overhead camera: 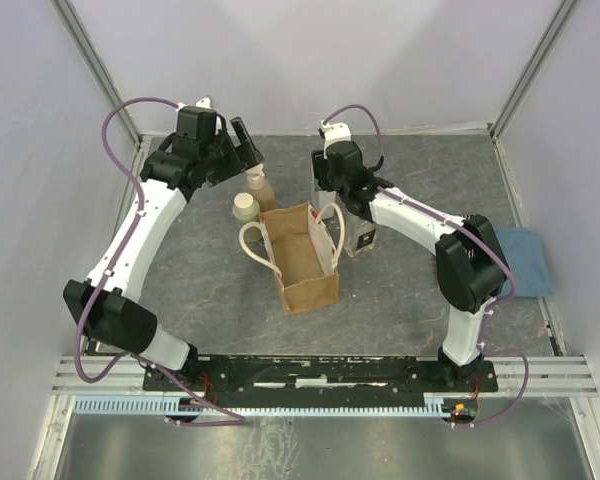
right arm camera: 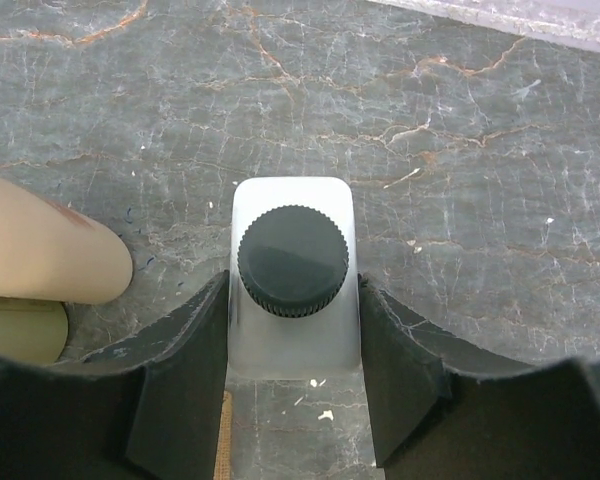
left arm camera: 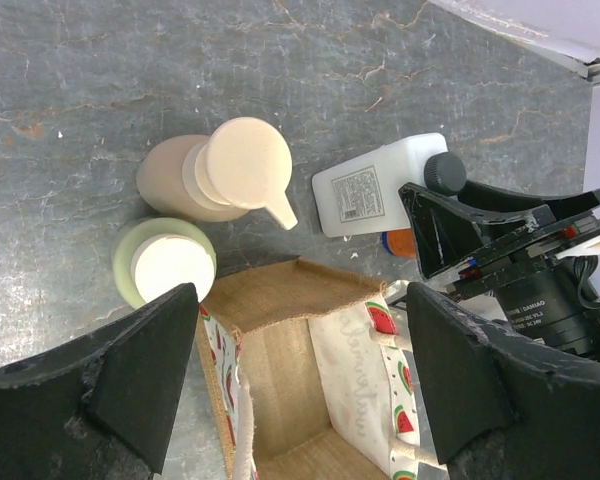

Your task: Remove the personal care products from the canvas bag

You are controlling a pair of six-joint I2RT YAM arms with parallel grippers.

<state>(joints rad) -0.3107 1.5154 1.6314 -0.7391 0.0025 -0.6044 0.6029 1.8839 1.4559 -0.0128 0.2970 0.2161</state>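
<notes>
Jaws of right gripper [right arm camera: 293, 288] clamped on white bottle [right arm camera: 293, 197], its base hidden, beside canvas bag [overhead camera: 302, 262] mid-worktop, left gripper [left arm camera: 300, 300] spread wide, tilted down over beige bottle [left arm camera: 180, 180] and jar [left arm camera: 165, 265] nearer far edge

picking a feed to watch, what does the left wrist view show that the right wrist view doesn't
Only left wrist: the open inside of the canvas bag, the open left tool above it, the cream lid of the jar, the nozzle cap of the beige bottle, the label on the white bottle.
Only right wrist: a straight-down look at the dark cap, with the fingers of the right tool flush against the bottle's sides.
Both: the white bottle, edges of the beige bottle and jar, and the grey table.
</notes>
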